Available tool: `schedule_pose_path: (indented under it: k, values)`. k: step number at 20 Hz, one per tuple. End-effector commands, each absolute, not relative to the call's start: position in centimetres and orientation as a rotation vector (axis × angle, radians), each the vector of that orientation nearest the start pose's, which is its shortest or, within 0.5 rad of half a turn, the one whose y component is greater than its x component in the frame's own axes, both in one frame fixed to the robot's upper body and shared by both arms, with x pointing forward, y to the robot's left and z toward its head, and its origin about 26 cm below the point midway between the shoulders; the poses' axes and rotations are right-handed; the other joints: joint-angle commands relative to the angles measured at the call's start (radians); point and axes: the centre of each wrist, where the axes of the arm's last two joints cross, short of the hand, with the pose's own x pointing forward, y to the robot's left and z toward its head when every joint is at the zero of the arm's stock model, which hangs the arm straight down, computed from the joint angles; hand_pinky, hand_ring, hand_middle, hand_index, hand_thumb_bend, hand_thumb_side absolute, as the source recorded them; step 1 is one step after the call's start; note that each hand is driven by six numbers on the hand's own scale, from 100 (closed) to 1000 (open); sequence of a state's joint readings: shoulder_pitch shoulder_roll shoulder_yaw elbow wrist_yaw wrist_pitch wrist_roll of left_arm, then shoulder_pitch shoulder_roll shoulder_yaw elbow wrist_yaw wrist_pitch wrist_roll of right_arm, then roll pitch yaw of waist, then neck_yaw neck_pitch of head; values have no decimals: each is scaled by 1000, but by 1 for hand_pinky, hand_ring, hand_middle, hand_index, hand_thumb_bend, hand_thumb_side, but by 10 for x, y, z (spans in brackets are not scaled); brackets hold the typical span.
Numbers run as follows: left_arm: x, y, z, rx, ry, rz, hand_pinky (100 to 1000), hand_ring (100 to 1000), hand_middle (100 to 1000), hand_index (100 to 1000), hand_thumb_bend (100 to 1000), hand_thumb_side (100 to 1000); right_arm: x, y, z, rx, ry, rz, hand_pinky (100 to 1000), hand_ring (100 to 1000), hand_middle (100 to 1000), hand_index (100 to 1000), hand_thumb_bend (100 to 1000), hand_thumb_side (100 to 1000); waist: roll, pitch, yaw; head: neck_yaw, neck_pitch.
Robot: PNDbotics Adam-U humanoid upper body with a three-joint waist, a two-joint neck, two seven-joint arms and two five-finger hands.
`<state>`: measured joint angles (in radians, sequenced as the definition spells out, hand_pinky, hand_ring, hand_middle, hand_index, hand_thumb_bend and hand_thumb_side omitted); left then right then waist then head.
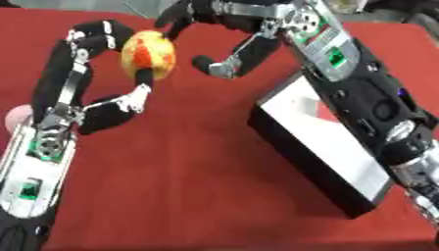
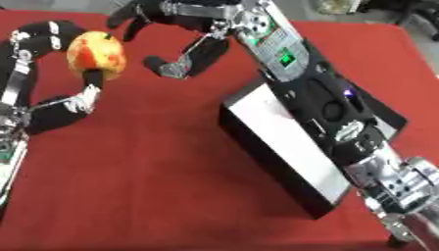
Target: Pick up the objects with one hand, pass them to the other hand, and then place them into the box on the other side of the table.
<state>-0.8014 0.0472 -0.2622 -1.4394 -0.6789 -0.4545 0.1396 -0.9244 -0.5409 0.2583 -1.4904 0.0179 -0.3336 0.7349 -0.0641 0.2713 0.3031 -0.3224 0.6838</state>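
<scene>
My left hand curls round the apple — my right hand, fingers spread, holds nothing beside it.

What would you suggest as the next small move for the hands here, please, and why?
Probably bring the right hand the rest of the way to the fruit and curl round it: the left hand holds it raised, the right hand is open just beside it, and the box lies on the right.
</scene>
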Motion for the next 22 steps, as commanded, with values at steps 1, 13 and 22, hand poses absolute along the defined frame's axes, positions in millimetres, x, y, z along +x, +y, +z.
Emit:
schedule_pose_path:
  k: [1,13,22]
  values:
    - [390,79,219,-355,3137,1080,856,717,540,548,100,290,406,-219,312,83,2704,-2282,986,843,898,958,100,128,-4,-8,2,-11,-9]
    - [390,72,215,-389,3114,1080,849,717,540,548,100,270,404,-213,308,-8,2598,-2422,1000,868,892,966,100,292,-6,-5,4,-21,-9]
    - [393,74,211,-446,3117,1085,848,716,539,548,100,262,391,-212,319,-151,2523,-2499,1000,879,903,967,100,247,-3,0,-2,1,-4]
